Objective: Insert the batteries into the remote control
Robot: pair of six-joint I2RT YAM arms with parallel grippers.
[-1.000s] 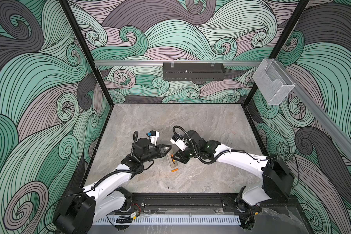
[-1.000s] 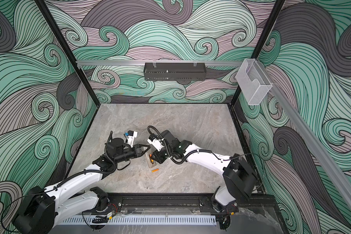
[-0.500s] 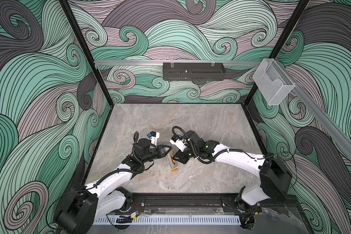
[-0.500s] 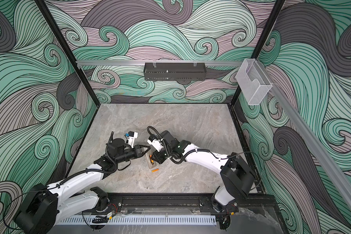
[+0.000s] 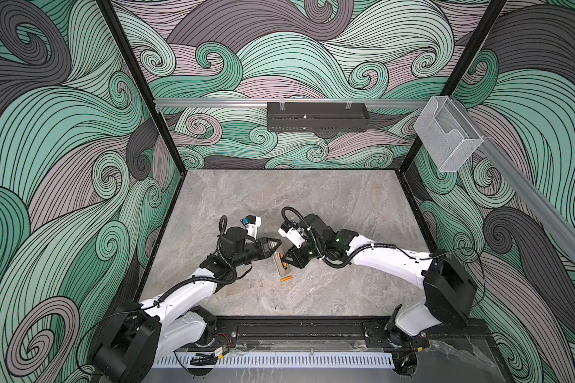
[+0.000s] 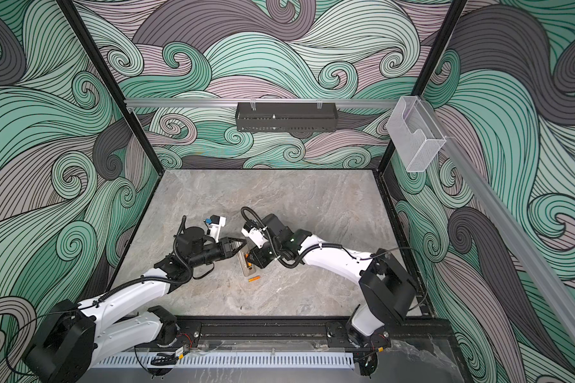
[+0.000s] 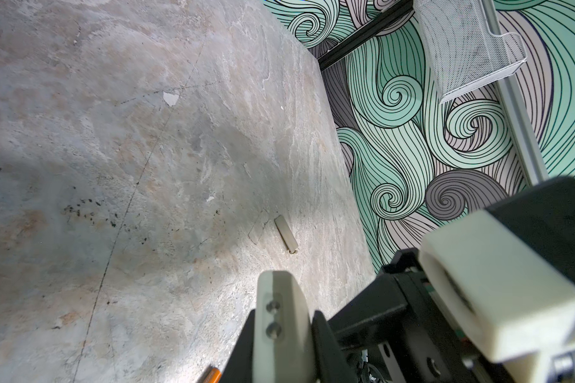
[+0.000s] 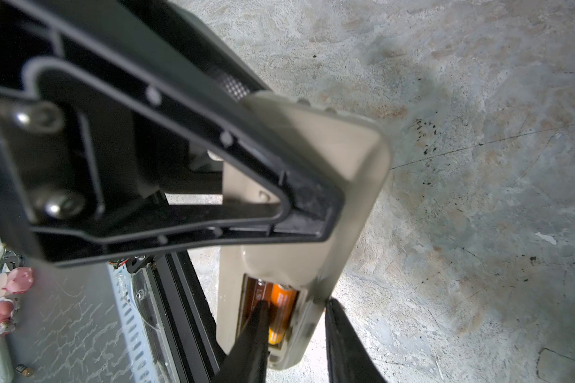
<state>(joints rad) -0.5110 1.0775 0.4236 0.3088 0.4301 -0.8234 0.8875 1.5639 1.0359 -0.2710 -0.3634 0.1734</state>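
We see the remote control (image 5: 280,263) held above the table (image 5: 312,205): a battery (image 8: 279,308) in its open slot (image 8: 256,298), the loose battery (image 5: 286,279) at its six o'clock. Our left gripper (image 5: 278,244) grips its twelve o'clock end; our right gripper (image 8: 296,305) gapes slightly, holding nothing.

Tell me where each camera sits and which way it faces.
Both top views: high at the front, looking down at the table; left arm, right arm, remote control, loose battery.
Left wrist: low over the table, facing the clear wall box; left pincer holding the remote control, right arm.
Right wrist: close above the remote control, facing down; right pincer at the seated battery, left pincer across.
Shared: all views show the remote control.
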